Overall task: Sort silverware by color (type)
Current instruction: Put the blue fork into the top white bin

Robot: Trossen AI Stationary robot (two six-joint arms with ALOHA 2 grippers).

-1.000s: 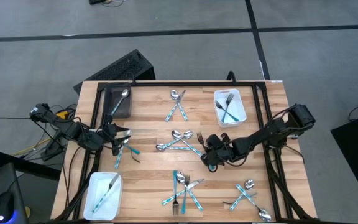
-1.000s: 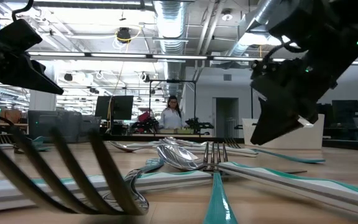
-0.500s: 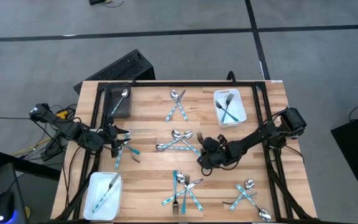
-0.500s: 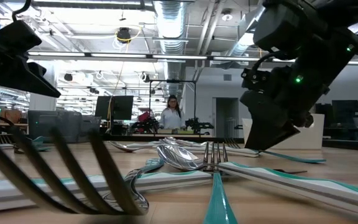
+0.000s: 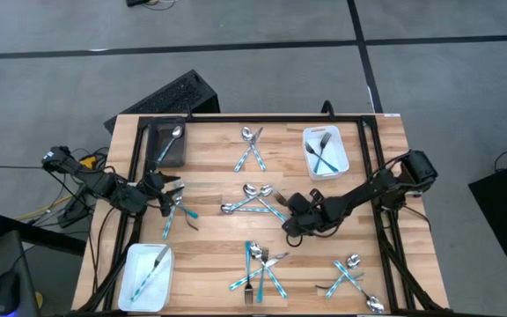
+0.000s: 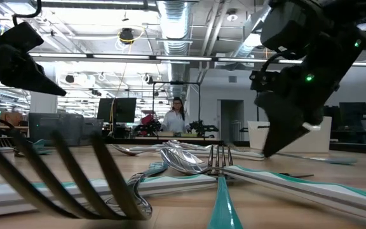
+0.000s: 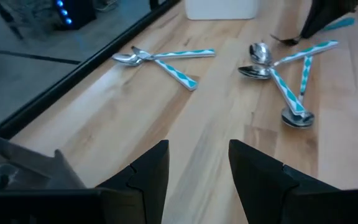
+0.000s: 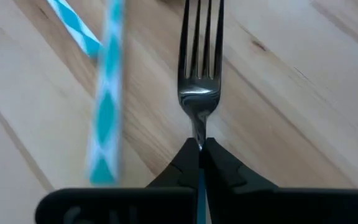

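Teal-handled forks, spoons and knives lie in small crossed piles on the wooden table: far [image 5: 252, 150], middle [image 5: 252, 201], near [image 5: 258, 269], near right [image 5: 350, 277] and left [image 5: 180, 213]. My right gripper [image 5: 294, 220] is low beside the middle pile and shut on a fork [image 8: 199, 56]. My left gripper [image 5: 171, 195] hovers open by the left pile, its fingers [image 7: 148, 174] over bare wood. My right gripper pinches the fork at its thin neck [image 8: 199, 134], just behind the tines, between the two fingertips. The fingers lie along the fork, and the tines point straight out ahead of them. The handle is partly hidden between the fingers. Whether the fork is clear of the table I cannot tell.
A white tray [image 5: 311, 139] at the far right holds forks. A white tray [image 5: 133, 264] at the near left holds a knife. A dark bin [image 5: 158, 134] at the far left holds a spoon. Bare wood lies between the piles. A black frame runs along the table's edges.
My right gripper has shifted a little toward the table's left, closer to the middle pile, staying low over the wood. The left arm has kept still.
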